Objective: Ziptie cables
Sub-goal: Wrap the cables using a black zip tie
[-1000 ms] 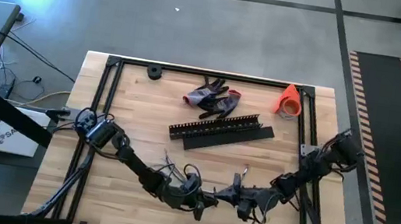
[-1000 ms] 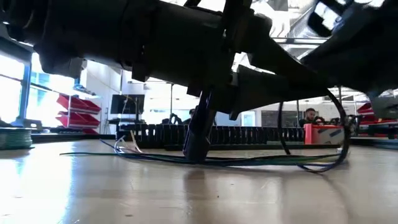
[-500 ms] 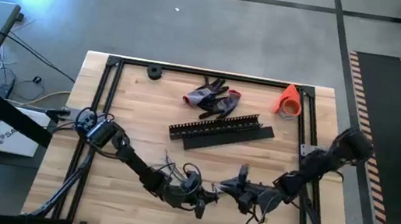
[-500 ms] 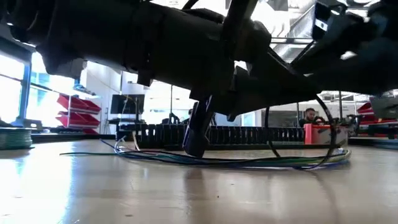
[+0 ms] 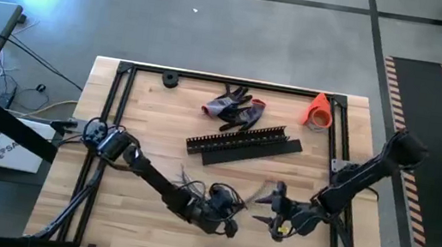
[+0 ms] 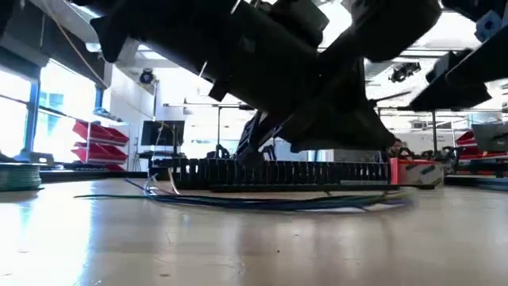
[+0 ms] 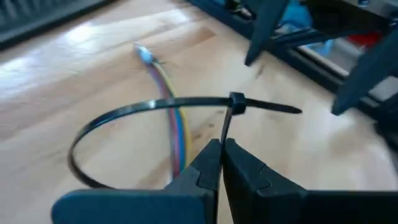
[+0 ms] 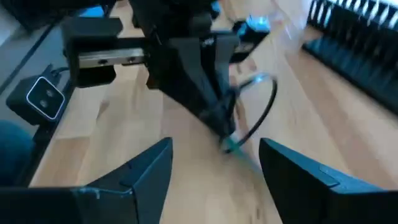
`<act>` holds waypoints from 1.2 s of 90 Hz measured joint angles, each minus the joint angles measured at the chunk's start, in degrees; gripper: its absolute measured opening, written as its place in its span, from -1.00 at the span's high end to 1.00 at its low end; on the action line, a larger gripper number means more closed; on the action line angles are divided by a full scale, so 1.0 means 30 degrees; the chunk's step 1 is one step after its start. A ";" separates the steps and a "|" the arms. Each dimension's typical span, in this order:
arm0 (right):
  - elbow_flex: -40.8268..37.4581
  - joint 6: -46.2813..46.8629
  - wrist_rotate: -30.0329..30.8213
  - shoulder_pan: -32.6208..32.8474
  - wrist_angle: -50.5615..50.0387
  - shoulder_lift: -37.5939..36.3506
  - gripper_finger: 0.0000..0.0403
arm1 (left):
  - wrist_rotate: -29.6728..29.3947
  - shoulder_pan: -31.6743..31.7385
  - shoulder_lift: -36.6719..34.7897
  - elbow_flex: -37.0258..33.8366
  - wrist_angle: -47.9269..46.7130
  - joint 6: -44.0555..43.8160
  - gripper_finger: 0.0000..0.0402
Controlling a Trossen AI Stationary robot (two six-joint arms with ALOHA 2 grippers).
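High view: the left tool (image 5: 231, 226) sits low over the near-middle of the light wooden counter (image 5: 150, 131), its dark arm reaching in from the left edge. The right tool (image 5: 265, 209) is just beside it to the right, fingers spread apart and holding nothing. The thin grey-white and coloured cables (image 5: 194, 191) lie on the counter under and around the left tool. Farther back lie 2 long flat black slotted strips (image 5: 244, 146), a pair of grey-and-red work gloves (image 5: 234, 107), an orange cone (image 5: 318, 109) and a small black roll (image 5: 170, 79). Low view: the cables (image 6: 270, 202) lie flat along the counter in a long shallow line, in front of the slotted strips (image 6: 278, 171); both dark arms fill the upper frame, and a person's head shows in the room behind at right. Left wrist view: the left tool (image 7: 221, 155) has its 2 fingers pressed together on the band of a thin black zip tie (image 7: 155, 109), which forms a wide closed loop around the coloured cables (image 7: 177, 134). Right wrist view: the right tool (image 8: 214, 165) is wide apart, facing the left tool (image 8: 221, 115) and the zip-tie loop (image 8: 264, 112).
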 joint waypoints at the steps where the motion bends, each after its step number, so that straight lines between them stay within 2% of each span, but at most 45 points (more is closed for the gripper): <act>1: 0.0000 0.0106 0.0004 -0.0004 0.0007 0.0040 -0.09 | -0.0025 0.0000 0.0017 0.0004 -0.0021 0.0047 1.00; 19: 0.0030 0.0239 0.0037 -0.0348 0.2288 0.1578 -0.07 | -0.0244 0.0058 0.0428 -0.0012 0.0075 0.0166 1.00; 35: 0.1725 -0.0416 0.0949 -0.0474 0.1811 0.3237 -0.07 | -0.0303 0.0117 0.0433 -0.0003 0.0128 0.0526 1.00; 46: 0.3557 -0.0844 0.2081 -0.0473 -0.0720 0.4127 -0.07 | -0.0282 0.0182 0.0433 -0.0003 0.0102 0.0603 1.00; 60: 0.5507 0.1737 0.3982 -0.0561 -0.6195 0.4709 -0.07 | -0.0267 0.0189 0.0433 -0.0003 0.0084 0.0645 1.00; 72: 0.5881 0.2736 0.4109 -0.0561 -0.7140 0.4873 -0.04 | -0.0304 0.0189 0.0433 -0.0003 0.0072 0.0664 1.00; 85: 0.5763 0.2775 0.4175 -0.0561 -0.6913 0.4874 0.14 | -0.0304 0.0189 0.0433 -0.0003 0.0075 0.0662 1.00; 108: 0.5741 0.2768 0.4189 -0.0561 -0.6753 0.4874 0.70 | -0.0318 0.0189 0.0433 -0.0003 0.0077 0.0662 1.00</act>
